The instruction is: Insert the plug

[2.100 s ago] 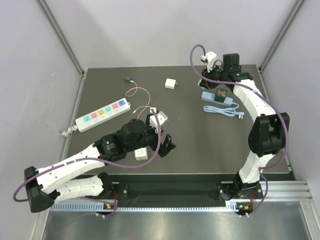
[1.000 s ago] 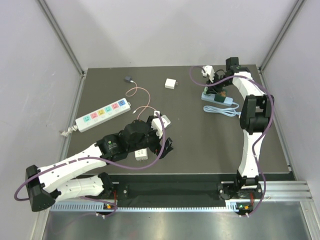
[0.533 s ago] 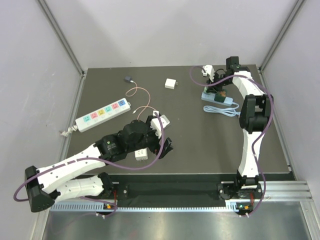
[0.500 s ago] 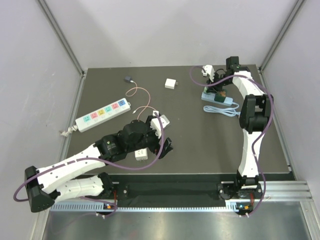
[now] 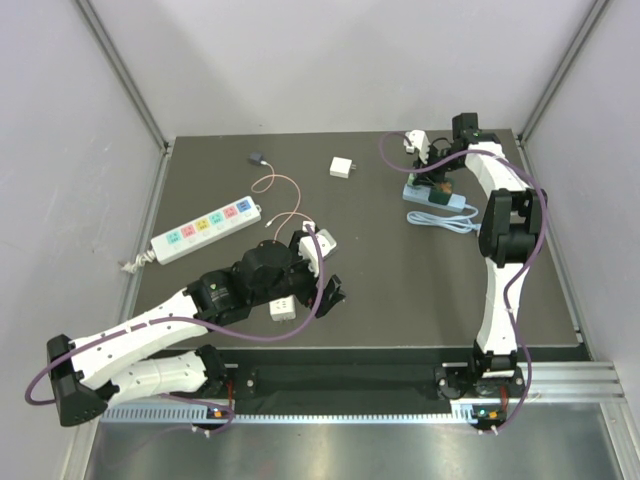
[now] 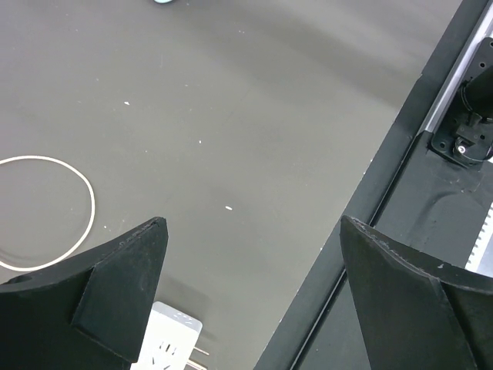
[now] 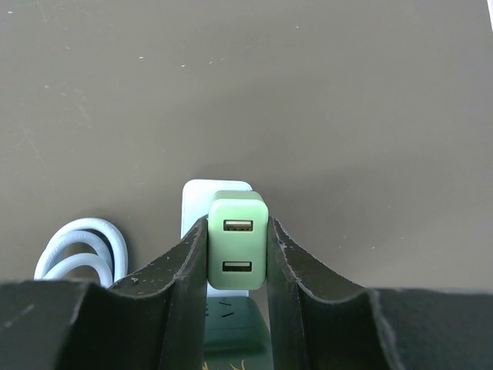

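A green two-port USB plug (image 7: pixel 237 240) sits between the fingers of my right gripper (image 7: pixel 237 231), which is shut on it. Right behind the plug lies a pale blue power strip (image 7: pixel 196 194); its prongs are hidden, so I cannot tell whether they are in a socket. In the top view this right gripper (image 5: pixel 437 180) hovers over the strip (image 5: pixel 441 199) at the back right. My left gripper (image 5: pixel 326 281) is open and holds nothing near the table's front centre. Its fingers (image 6: pixel 115 285) stand wide apart over bare table.
A white adapter (image 5: pixel 283 309) lies beside the left gripper, also low in the left wrist view as a white adapter (image 6: pixel 171 347). A white multi-coloured power strip (image 5: pixel 207 231), a dark plug on a thin cable (image 5: pixel 257 157) and another white adapter (image 5: pixel 343 167) lie further back. The strip's cable coil (image 5: pixel 455 222) lies beside it.
The right arm folded back and brought the green plug down over the blue strip; it has held still for the last second. The left gripper shifted slightly.
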`<state>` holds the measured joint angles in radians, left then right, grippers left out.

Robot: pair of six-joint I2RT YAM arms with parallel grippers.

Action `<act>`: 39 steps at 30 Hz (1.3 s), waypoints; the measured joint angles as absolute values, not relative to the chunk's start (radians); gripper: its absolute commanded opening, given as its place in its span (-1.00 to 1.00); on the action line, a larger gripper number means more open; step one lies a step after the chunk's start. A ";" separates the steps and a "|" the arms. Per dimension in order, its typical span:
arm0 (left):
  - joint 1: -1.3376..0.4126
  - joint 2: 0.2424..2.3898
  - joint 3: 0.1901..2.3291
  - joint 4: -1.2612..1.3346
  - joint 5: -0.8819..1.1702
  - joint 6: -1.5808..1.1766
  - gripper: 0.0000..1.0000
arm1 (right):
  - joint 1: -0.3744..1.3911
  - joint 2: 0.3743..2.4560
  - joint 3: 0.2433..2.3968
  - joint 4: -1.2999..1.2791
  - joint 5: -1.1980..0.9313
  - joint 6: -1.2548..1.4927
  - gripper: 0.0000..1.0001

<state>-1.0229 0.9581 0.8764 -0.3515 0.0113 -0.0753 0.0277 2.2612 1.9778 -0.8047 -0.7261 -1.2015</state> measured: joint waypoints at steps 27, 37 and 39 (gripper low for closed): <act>-1.023 0.947 0.874 -0.352 0.033 -0.075 0.96 | 0.026 2.246 1.970 -0.801 -0.720 -1.186 -1.00; -1.023 0.946 0.874 -0.352 0.033 -0.075 0.96 | 0.023 2.230 1.966 -0.801 -0.720 -1.175 -1.00; -1.023 0.946 0.874 -0.352 0.033 -0.075 0.96 | 0.023 2.230 1.961 -0.802 -0.720 -1.175 -1.00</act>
